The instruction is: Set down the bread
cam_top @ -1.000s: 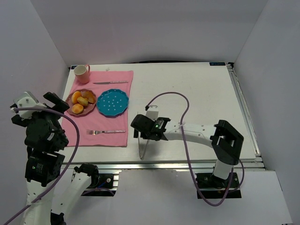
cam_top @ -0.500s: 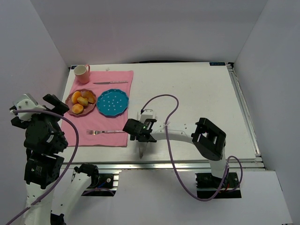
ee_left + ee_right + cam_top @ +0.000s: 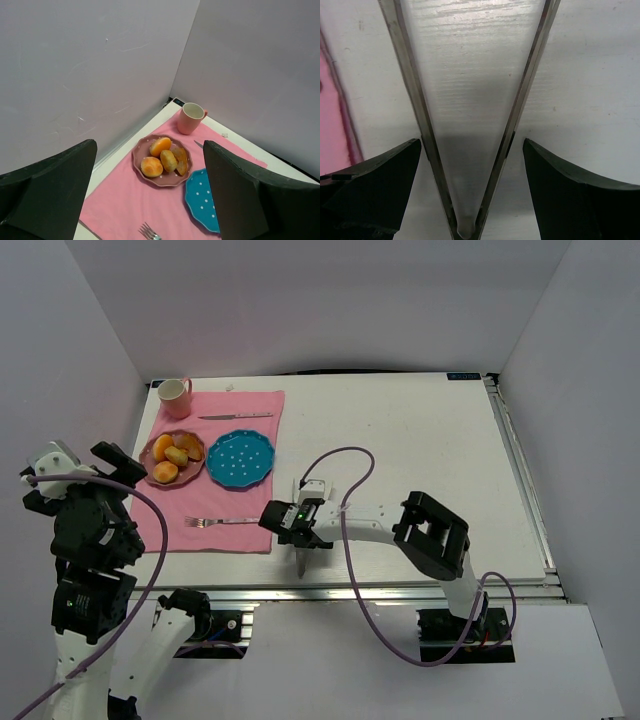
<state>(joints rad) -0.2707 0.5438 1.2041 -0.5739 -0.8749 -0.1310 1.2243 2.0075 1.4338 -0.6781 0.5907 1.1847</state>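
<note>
Several golden-orange bread rolls point(image 3: 166, 472) point(image 3: 151, 166) lie on a mauve plate point(image 3: 148, 452) point(image 3: 140, 149) at the left of the pink cloth. A blue dotted plate point(image 3: 240, 458) point(image 3: 202, 200) sits beside it with nothing on it. My left gripper point(image 3: 150, 200) hangs open high above the cloth's left side, holding nothing. My right gripper point(image 3: 298, 533) point(image 3: 470, 175) is low over metal tongs point(image 3: 301, 565) point(image 3: 465, 220) on the white table, near the front edge. Its fingers point(image 3: 370, 185) stand open on either side of the tongs' hinged end, not touching them.
A pink cup point(image 3: 175, 396) point(image 3: 191, 117) stands at the cloth's far left corner. A knife point(image 3: 236, 416) lies behind the blue plate and a fork point(image 3: 225, 521) point(image 3: 148, 231) in front of it. White walls close in the left, back and right.
My right arm has moved down toward the tongs' hinged end, staying open. The left arm has barely moved.
</note>
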